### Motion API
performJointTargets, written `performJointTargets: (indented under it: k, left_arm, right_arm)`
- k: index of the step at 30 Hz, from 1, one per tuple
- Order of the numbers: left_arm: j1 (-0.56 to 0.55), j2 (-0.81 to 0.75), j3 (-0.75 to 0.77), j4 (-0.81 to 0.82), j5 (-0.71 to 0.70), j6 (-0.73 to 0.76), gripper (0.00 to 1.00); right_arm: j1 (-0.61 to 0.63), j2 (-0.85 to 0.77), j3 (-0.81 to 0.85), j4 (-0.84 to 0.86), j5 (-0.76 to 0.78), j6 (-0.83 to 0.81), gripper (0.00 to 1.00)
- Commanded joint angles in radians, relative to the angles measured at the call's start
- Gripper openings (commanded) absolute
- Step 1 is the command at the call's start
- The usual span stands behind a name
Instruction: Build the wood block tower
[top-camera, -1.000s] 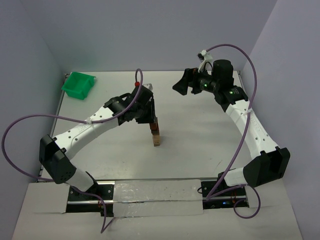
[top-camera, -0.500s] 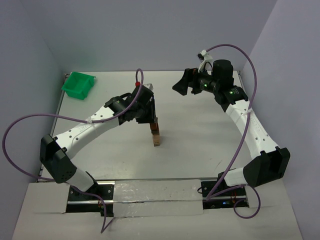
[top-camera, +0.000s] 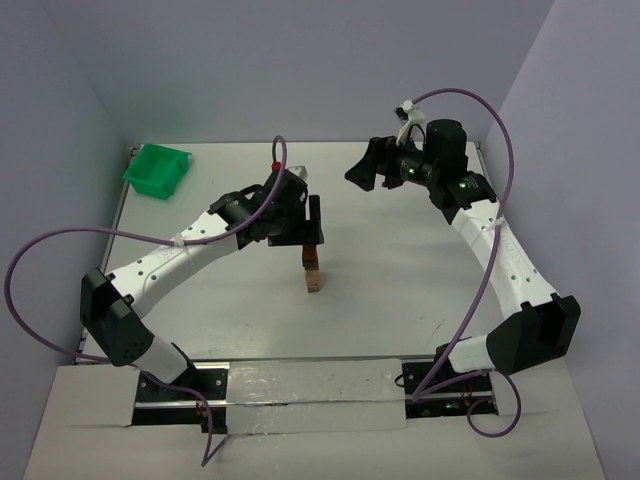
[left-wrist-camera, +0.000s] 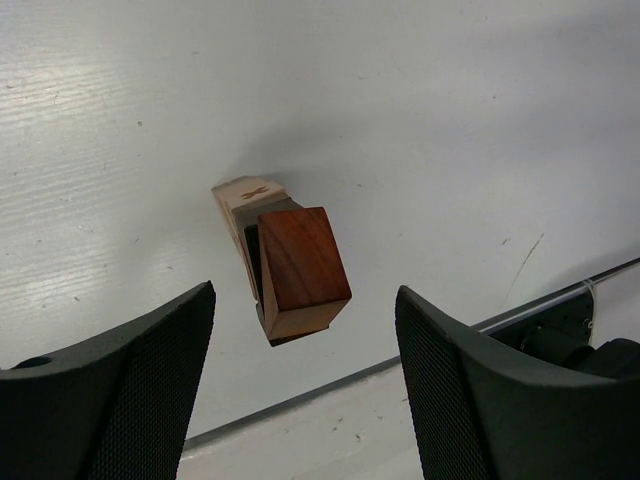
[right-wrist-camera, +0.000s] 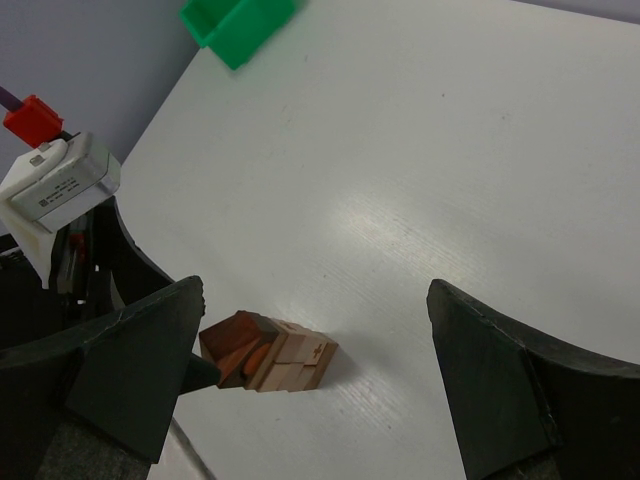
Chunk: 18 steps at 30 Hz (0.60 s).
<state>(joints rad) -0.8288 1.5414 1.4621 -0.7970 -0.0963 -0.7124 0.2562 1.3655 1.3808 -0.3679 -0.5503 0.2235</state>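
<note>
The tower (top-camera: 314, 272) of wood blocks stands upright mid-table, a narrow stack. In the left wrist view its top is a reddish-brown block (left-wrist-camera: 303, 265) on light tan blocks (left-wrist-camera: 243, 194). My left gripper (top-camera: 311, 234) hovers over the top, open, and its fingers (left-wrist-camera: 130, 390) stand either side of the reddish-brown block without touching it. My right gripper (top-camera: 368, 166) hangs raised at the back right, open and empty. The right wrist view shows the tower (right-wrist-camera: 272, 352) far below and between the fingers (right-wrist-camera: 520, 390).
A green bin (top-camera: 158, 170) sits at the table's back left corner, also seen as the green bin (right-wrist-camera: 235, 20) in the right wrist view. A metal rail (left-wrist-camera: 560, 300) runs along the table's near edge. Purple walls close the back and sides.
My left gripper has opened, and its jaws have spread away from the top reddish-brown block, which stays on the tower. The right arm has not moved.
</note>
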Motion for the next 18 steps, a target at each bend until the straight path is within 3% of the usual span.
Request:
performJointTargets:
  k: [1,4,9,13,16,18]
  left_arm:
    - [-0.003,-0.019,0.077,0.025,-0.003,0.021,0.79]
    - [0.001,-0.048,0.103,0.037,-0.018,0.039,0.76]
    - [0.069,-0.132,0.125,0.078,-0.007,0.077,0.59]
    - [0.236,-0.188,0.11,0.1,0.107,0.113,0.53]
    - [0.384,-0.164,0.144,0.062,0.214,0.229,0.76]
    - [0.475,-0.123,0.162,0.007,0.227,0.337,0.99]
  right_arm:
    - [-0.003,-0.04,-0.003,0.006,-0.004,0.002,1.0]
    - [-0.004,-0.04,-0.009,0.007,0.003,-0.003,1.0]
    - [-0.003,-0.04,-0.017,0.007,0.004,-0.01,1.0]
    - [-0.003,-0.043,-0.016,-0.012,0.024,-0.036,1.0]
    - [-0.003,-0.054,-0.02,-0.04,0.07,-0.079,1.0]
    - [-0.005,-0.071,-0.031,-0.056,0.1,-0.126,1.0]
